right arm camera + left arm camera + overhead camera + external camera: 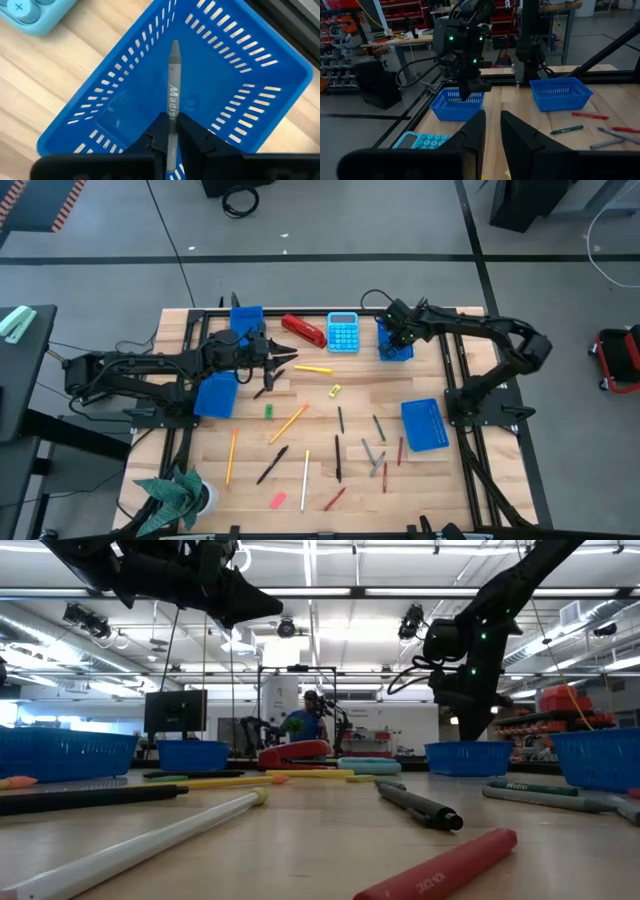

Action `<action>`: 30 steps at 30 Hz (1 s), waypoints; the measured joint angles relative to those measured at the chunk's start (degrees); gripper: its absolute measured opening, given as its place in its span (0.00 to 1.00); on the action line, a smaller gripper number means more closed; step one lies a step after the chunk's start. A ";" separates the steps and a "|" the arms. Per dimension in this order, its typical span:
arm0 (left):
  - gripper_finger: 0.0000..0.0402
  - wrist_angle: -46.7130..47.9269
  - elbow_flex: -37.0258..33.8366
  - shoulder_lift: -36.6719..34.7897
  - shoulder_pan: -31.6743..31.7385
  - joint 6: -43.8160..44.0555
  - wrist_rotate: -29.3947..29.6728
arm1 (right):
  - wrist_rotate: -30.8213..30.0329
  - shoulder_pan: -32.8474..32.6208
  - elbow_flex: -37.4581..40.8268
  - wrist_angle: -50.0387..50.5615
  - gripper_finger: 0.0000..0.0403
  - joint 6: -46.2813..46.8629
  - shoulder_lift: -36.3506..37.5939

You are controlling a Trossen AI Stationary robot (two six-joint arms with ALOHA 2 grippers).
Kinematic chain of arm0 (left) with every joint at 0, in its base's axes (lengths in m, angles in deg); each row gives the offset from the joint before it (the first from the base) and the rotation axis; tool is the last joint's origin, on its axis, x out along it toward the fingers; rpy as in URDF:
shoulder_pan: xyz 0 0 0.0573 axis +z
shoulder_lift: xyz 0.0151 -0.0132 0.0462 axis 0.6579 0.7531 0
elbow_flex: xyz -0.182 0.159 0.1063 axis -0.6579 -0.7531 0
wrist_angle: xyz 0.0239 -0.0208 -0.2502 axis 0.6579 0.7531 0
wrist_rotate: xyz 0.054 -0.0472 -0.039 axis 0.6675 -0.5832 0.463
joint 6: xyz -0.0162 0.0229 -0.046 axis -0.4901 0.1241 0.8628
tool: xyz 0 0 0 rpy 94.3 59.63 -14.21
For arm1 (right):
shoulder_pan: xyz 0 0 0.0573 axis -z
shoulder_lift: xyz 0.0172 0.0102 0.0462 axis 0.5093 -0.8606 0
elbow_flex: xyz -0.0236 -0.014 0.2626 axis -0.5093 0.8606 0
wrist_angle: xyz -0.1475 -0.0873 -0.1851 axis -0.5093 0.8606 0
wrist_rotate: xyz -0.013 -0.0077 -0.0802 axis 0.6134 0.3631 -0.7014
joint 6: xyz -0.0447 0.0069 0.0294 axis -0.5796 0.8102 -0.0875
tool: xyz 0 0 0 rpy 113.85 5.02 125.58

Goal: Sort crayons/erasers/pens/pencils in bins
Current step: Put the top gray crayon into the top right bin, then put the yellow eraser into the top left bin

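Note:
My right gripper [170, 122] hangs over the far right blue bin [210, 75] and is shut on a grey crayon [173, 75] that points down into it. In the high view this gripper [397, 332] stands above that bin [394, 345]. My left gripper [290, 360] is held level above the table's left half, between two more bins [246, 318] [217, 395]. Its fingers [492, 127] are open by a narrow gap with nothing between them. A fourth bin [425, 425] sits at the right. Pencils [288, 423], pens [338, 458], crayons [372, 452] and erasers [268, 411] lie loose on the table. My right gripper pinches the grey crayon's upper part [172, 117] between its two fingers. They come from above, slanting steeply down, and lie along the crayon. The crayon sticks out below the fingertips with its tip [175, 46] inside the bin; whether it touches the bottom, I cannot tell.
A light-blue calculator [343, 332] and a red stapler [303, 330] lie at the far edge between the bins. A green paper plant [180, 495] stands at the near left corner. A dark pen [268, 383] lies below my left gripper.

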 joint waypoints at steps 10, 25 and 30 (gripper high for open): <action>0.17 0.01 -0.02 0.53 0.00 0.18 0.00 | -2.54 -0.03 0.00 0.01 0.16 3.72 -0.36; 0.20 4.61 3.41 0.53 0.04 0.09 5.18 | -2.56 -2.75 0.00 -0.60 0.33 7.08 8.45; 0.25 15.27 10.84 0.81 0.04 -0.11 6.97 | -3.73 -8.88 0.00 -5.47 0.33 12.86 14.84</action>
